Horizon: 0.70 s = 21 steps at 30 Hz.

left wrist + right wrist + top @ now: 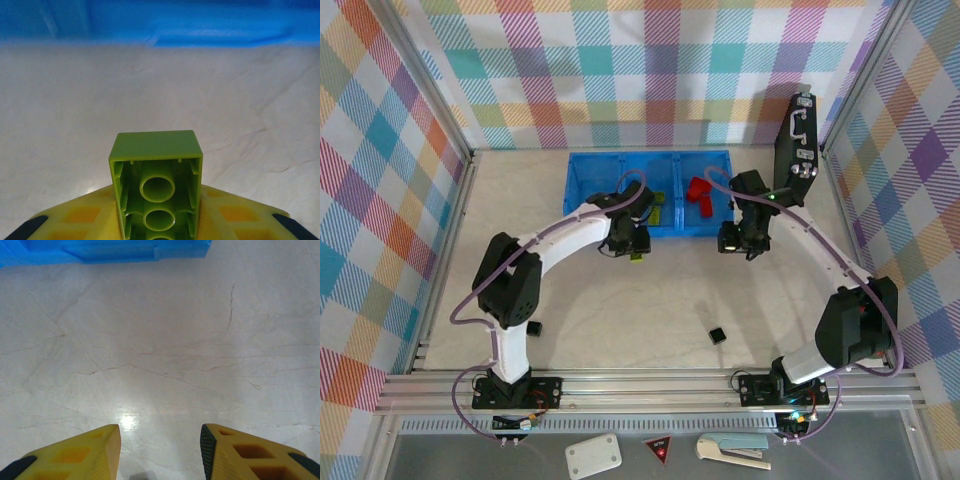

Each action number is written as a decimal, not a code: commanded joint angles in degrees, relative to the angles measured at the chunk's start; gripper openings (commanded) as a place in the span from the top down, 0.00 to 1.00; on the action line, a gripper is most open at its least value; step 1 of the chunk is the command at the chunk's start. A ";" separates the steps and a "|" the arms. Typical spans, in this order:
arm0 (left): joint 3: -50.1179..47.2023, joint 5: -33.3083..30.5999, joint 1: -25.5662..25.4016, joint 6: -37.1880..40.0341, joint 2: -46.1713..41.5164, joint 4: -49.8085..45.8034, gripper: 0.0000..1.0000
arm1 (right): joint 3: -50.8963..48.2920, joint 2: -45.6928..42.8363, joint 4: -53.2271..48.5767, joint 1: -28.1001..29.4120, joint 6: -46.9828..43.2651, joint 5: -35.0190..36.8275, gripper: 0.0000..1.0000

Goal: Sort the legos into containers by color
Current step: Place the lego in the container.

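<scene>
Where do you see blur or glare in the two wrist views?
Left wrist view: the blue tray along the top is blurred, while the green brick is sharp. Right wrist view: a bright glare patch on the table low in the frame.

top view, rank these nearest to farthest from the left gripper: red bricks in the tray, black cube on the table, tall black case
1. Red bricks, in the blue tray's right compartment, beyond and right of the left gripper holding a green brick.
2. Black cube, on the table, nearer the arm bases.
3. Black case, upright, far right.
</scene>
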 commanded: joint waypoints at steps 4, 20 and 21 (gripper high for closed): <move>9.72 3.70 2.87 6.43 5.02 -1.18 0.63 | -1.37 -3.58 -2.88 0.18 1.99 1.84 0.52; 27.67 18.42 9.54 10.34 19.25 3.72 0.63 | -1.03 -5.77 -4.73 0.22 2.54 2.67 0.52; 28.03 19.06 9.61 10.45 19.98 4.43 0.63 | -1.09 -5.94 -4.80 0.26 2.51 2.67 0.52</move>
